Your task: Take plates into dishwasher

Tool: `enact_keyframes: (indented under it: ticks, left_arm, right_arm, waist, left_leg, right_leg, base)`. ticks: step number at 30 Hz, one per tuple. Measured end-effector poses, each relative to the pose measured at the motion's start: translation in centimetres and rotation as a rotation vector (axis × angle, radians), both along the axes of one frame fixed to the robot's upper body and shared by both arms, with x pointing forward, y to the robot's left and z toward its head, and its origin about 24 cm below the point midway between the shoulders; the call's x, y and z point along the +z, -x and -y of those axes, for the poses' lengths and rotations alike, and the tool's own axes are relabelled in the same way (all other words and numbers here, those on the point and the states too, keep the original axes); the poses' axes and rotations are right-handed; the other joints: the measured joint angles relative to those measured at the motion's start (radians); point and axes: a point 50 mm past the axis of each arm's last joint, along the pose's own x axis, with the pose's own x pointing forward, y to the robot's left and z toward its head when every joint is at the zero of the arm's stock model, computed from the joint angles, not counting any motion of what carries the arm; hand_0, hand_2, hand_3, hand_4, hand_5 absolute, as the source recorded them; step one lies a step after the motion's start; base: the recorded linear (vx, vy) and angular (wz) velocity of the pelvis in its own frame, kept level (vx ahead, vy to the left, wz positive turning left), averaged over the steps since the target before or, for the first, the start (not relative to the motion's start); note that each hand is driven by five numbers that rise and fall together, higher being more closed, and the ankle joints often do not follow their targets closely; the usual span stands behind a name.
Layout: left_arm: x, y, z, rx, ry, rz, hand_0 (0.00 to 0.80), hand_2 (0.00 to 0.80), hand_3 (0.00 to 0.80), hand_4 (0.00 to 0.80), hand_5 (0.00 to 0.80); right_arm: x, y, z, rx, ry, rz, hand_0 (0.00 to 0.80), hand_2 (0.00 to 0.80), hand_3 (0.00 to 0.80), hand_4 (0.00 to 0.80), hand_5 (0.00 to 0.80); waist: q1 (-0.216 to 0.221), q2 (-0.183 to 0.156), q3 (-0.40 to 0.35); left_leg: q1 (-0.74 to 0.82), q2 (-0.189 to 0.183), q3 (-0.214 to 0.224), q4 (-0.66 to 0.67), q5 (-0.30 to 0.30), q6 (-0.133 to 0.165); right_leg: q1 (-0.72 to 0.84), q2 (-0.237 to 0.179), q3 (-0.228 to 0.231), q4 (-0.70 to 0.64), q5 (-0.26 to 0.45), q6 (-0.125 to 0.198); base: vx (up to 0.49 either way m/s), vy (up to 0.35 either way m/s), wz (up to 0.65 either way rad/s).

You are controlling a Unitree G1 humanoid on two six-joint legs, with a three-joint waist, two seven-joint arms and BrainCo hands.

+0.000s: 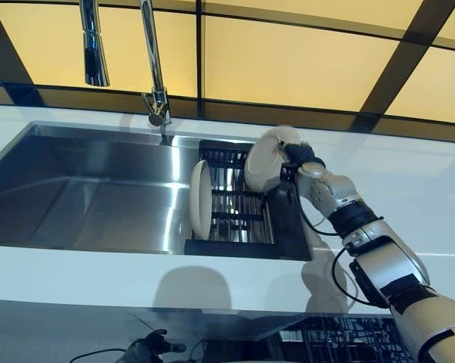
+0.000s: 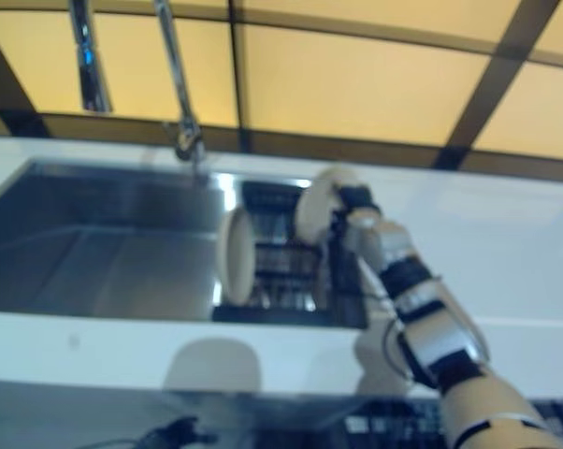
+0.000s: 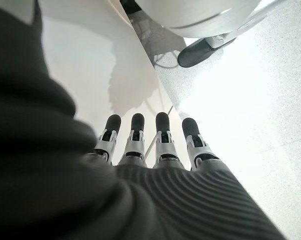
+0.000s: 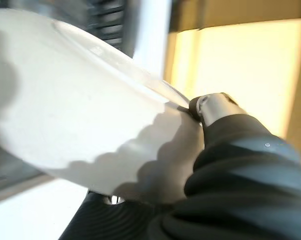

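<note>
The right robot hand (image 1: 297, 156) reaches over the far right end of the steel sink (image 1: 84, 204) and grips a white plate (image 1: 264, 162) at its rim, thumb (image 4: 210, 106) curled over the edge in the right wrist view while the other fingers are hidden behind the plate. The plate stands tilted on edge just above the black dish rack (image 1: 239, 208) that sits in the sink's right part. To the hand's left, nearer the robot, a second white plate (image 1: 201, 199) stands upright in the rack, apart from the held one. Further left, a faucet (image 1: 153, 64) rises from the white desk (image 1: 409, 178) behind the sink. The left robot hand (image 3: 155, 145) hangs low beside the desk front, fingers straight and side by side, holding nothing.
</note>
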Motion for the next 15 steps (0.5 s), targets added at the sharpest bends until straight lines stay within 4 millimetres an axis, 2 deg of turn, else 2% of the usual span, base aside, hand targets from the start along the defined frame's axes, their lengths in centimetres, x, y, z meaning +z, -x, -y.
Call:
enact_keyframes:
  ticks: [4, 8, 11, 15]
  left_arm:
    - [0.0, 0.2, -0.1, 0.001, 0.0, -0.001, 0.0, 0.0, 0.0, 0.0, 0.0]
    - [0.0, 0.5, -0.4, 0.0, -0.002, 0.004, 0.0, 0.0, 0.0, 0.0, 0.0]
    - [0.1, 0.5, -0.5, 0.001, 0.004, 0.021, 0.0, 0.0, 0.0, 0.0, 0.0]
    - [0.0, 1.5, -1.1, 0.041, 0.003, 0.032, 0.0, 0.0, 0.0, 0.0, 0.0]
  right_arm:
    - [4.1, 1.0, 0.2, 0.059, -0.002, 0.201, 0.8, 0.8, 0.8, 0.8, 0.8]
    - [6.6, 2.6, 0.8, 0.118, -0.013, 0.348, 0.8, 0.8, 0.8, 0.8, 0.8]
    - [6.7, 4.0, 2.4, 0.127, -0.017, 0.422, 0.8, 0.8, 0.8, 0.8, 0.8]
    - [5.1, 6.7, 5.9, 0.105, -0.032, 0.471, 0.8, 0.8, 0.8, 0.8, 0.8]
  waist:
    - [-0.01, -0.001, 0.001]
    - [-0.034, -0.013, 0.008]
    - [-0.058, -0.023, 0.01]
    - [-0.092, -0.03, 0.01]
  left_leg:
    - [0.004, -0.004, 0.002, -0.006, 0.0, 0.003]
    - [0.011, -0.006, 0.019, -0.007, -0.003, 0.008]
    - [0.016, -0.012, 0.035, -0.011, -0.007, 0.013]
    - [0.016, -0.018, 0.073, -0.011, -0.013, 0.022]
  right_leg:
    - [0.0, -0.001, 0.005, 0.0, 0.001, 0.001]
    - [0.0, -0.001, 0.019, 0.001, 0.005, 0.006]
    - [-0.002, -0.003, 0.036, 0.001, 0.009, 0.013]
    - [-0.021, -0.002, 0.066, 0.003, 0.023, 0.033]
  base:
    - [-0.039, 0.065, -0.01]
    - [-0.056, 0.097, -0.1]
    - [-0.059, 0.129, -0.17]
    - [-0.056, 0.118, -0.26]
